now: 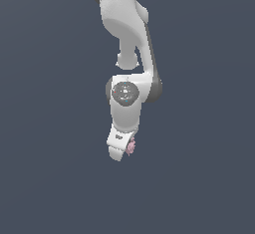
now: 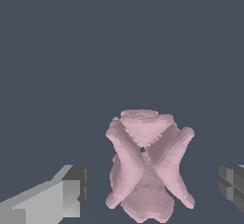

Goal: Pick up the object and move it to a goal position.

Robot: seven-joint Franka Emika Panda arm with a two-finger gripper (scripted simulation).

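Observation:
The object (image 2: 148,170) is a small pale-pink knobbly piece with jutting bumps. In the wrist view it sits between my two fingers, with a gap on each side, so neither finger touches it. My gripper (image 2: 152,189) is open around it; one grey fingertip (image 2: 71,192) and the other (image 2: 232,186) show at the frame's edges. In the exterior view the white gripper (image 1: 119,151) points down, and the object (image 1: 131,147) peeks out on its right side, mostly hidden by the hand.
The white arm (image 1: 127,34) comes down from the top of the exterior view. A plain dark grey-blue surface (image 1: 50,178) fills the rest of both views.

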